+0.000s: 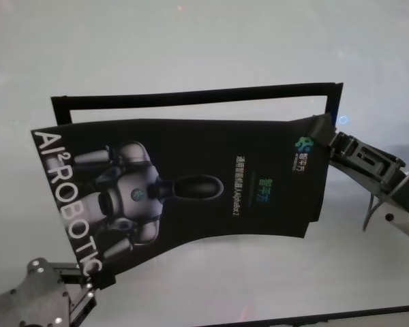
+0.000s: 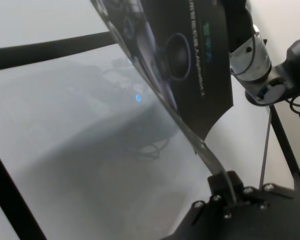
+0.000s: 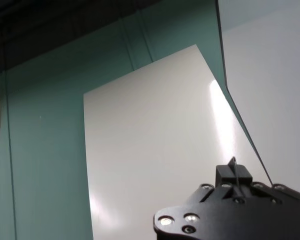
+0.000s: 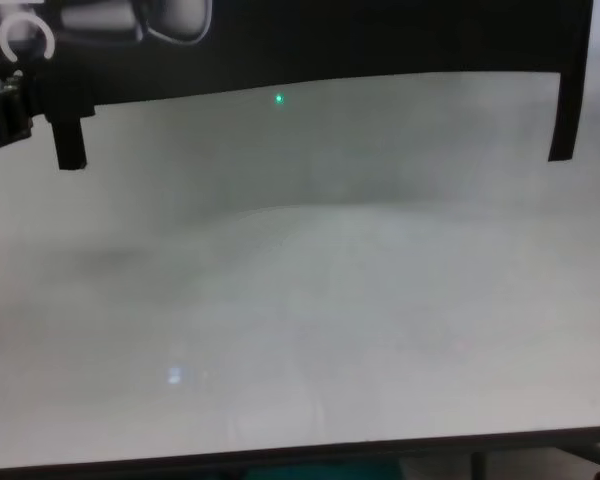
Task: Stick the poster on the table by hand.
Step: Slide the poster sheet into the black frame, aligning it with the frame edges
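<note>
1. The table point(image 1: 191, 41) is a wide, pale grey-white surface filling the head view; every place below is given relative to it.
2. A thin black rectangular frame point(image 1: 198, 95) lies flat on the table, partly covered from view by the sheet held above it.
3. The poster point(image 1: 191, 184), a glossy black sheet with a grey-white robot figure and white letters, hangs above the table, curved and sagging in the middle, not yet touching the surface.
4. The right gripper point(image 1: 325, 129) holds the poster's far right corner above the table, jaws pinching the sheet's edge.
5. The left gripper point(image 1: 99, 279) holds the poster's near left corner over the table, jaws pressed on the sheet.
6. To do this step well, both arms should probably lower together, keep the sheet taut to remove the sag, square it with the frame, and let one edge touch first so no bubbles form.
</note>
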